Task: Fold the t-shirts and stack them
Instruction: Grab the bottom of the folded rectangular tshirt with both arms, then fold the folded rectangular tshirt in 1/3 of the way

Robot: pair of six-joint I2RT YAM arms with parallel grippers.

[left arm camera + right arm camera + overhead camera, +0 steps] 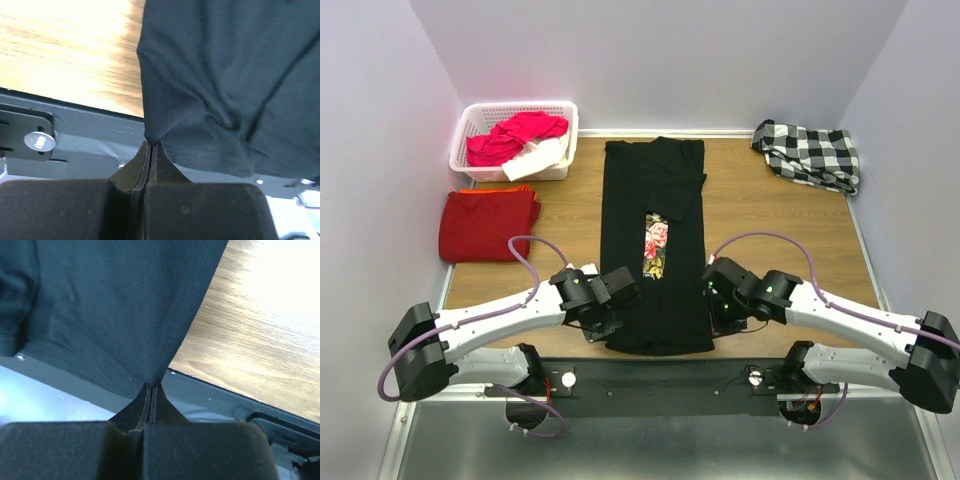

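Note:
The black t-shirt (655,290) lies as a long narrow strip down the middle of the table, sides folded in, a strip of rose print (656,247) showing. My left gripper (607,322) is shut on its near left hem corner (150,136). My right gripper (713,312) is shut on its near right hem corner (149,379). Both corners are pinched at the table's near edge. The dark-red t-shirt (487,224) lies folded at the left.
A white basket (480,120) with pink and white cloth stands at the back left. A black-and-white checked cloth (808,155) lies at the back right. The black metal base rail (660,375) runs along the near edge.

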